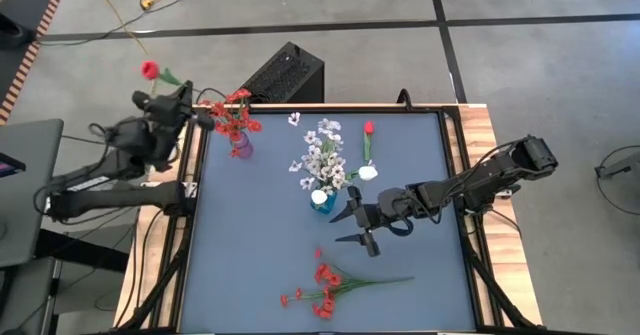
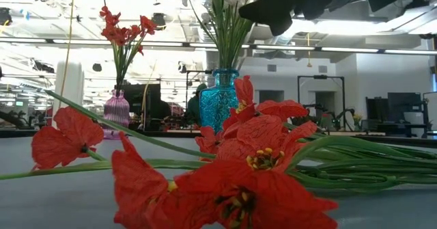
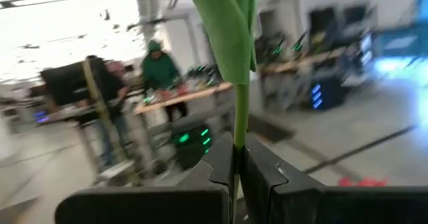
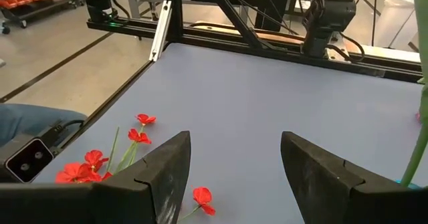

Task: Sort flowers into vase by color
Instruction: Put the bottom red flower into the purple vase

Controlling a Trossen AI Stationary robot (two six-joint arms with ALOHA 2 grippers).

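Note:
My left gripper point(image 1: 180, 90) is off the table's far left corner, shut on a single flower with a red bloom point(image 1: 149, 69) and a green stem point(image 3: 239, 110). Just right of it, a purple vase point(image 1: 241, 146) holds red flowers point(image 1: 233, 115). At mid-table a blue vase point(image 1: 323, 201) holds white flowers point(image 1: 322, 157). A red spray point(image 1: 325, 285) lies flat near the front edge. My right gripper point(image 1: 357, 225) hovers open between the blue vase and the spray, touching nothing. My left gripper pinches the flower's green stem point(image 3: 236, 147) between its two fingers. The stem and a broad leaf point(image 3: 227, 30) stick out past the fingertips. The flower is lifted clear of the table, its red bloom out beyond the table's left edge.
A single red-bloomed stem point(image 1: 368, 130) lies right of the blue vase, with a small white thing point(image 1: 368, 172) at its near end. A black box point(image 1: 285, 75) sits behind the table's far edge. People stand at benches in the room behind point(image 3: 157, 70).

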